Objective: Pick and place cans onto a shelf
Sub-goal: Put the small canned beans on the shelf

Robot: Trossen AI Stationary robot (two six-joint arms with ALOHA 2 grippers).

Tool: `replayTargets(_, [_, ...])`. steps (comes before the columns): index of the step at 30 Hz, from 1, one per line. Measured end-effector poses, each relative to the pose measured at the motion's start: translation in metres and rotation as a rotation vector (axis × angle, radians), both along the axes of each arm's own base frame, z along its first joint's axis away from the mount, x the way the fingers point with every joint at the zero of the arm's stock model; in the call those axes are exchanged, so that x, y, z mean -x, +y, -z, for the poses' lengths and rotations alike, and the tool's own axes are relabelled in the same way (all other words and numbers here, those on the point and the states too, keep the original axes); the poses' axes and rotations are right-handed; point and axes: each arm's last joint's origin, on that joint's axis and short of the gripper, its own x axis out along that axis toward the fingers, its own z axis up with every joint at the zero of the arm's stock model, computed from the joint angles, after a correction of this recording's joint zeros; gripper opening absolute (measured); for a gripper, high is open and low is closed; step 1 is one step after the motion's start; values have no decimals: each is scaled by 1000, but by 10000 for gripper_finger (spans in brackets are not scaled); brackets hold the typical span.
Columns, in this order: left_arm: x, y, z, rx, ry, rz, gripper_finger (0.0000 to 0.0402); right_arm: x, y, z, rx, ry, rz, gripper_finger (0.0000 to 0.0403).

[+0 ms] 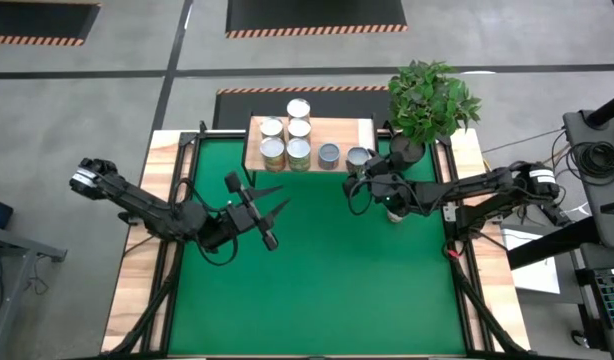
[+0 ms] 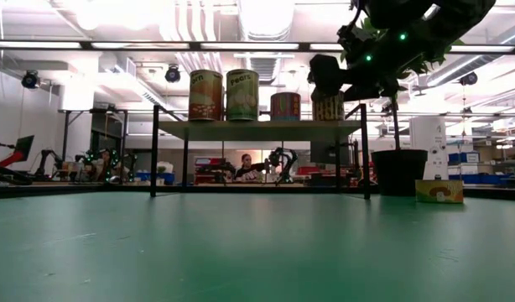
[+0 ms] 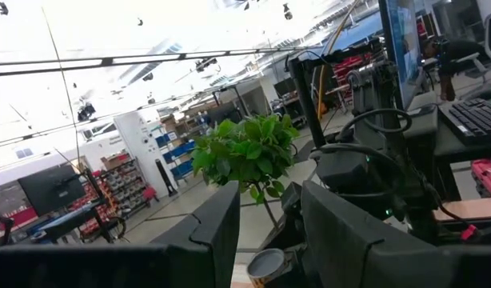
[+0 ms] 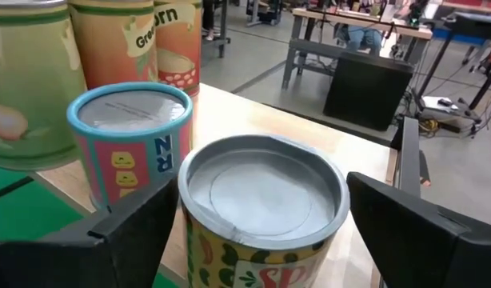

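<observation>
At the far edge of the green bench [image 1: 317, 280], on the light-wood shelf [image 1: 337, 128]: seven cans, all upright, five clustered toward one end, then a grey-topped can [image 1: 329, 155], then the end can [image 1: 358, 157] nearest the potted plant [image 1: 432, 100]. Over that end of the shelf, the right gripper [image 1: 357, 172], reaching in from the bench side, fingers [image 4: 141, 228] spread wide, one on each side of the end can [image 4: 261, 188], with a gap showing on both sides, so clamped on nothing. Reads as a release on the shelf rather than a pickup, since the can already stands on the board, long axis vertical, straight ahead of the wrist and centred between the fingers. Calls for a straight retreat toward the bench, keeping clear of the blue-rimmed neighbour [image 4: 129, 120] close beside one finger. Out over mid-bench, well apart from the shelf, the left gripper [image 1: 277, 198], fingers parted and empty, farther from every can than the right.
</observation>
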Motion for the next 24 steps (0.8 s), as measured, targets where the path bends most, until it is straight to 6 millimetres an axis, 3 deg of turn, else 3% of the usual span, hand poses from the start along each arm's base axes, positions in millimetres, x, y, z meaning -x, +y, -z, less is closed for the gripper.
replayTargets(11, [-1,0,2,3,16,1,118,7,4,-26,3,-41,-68,347])
replayTargets(17, [0,0,23,-9,65,5,118,6,18,-45,-2,-14,-209,339])
replayTargets(21, [2,1,26,-42,86,-4,118,5,30,-64,-13,121,-300,305])
replayTargets(24, [3,2,24,-73,101,-19,118,4,33,-85,-46,263,-332,255])
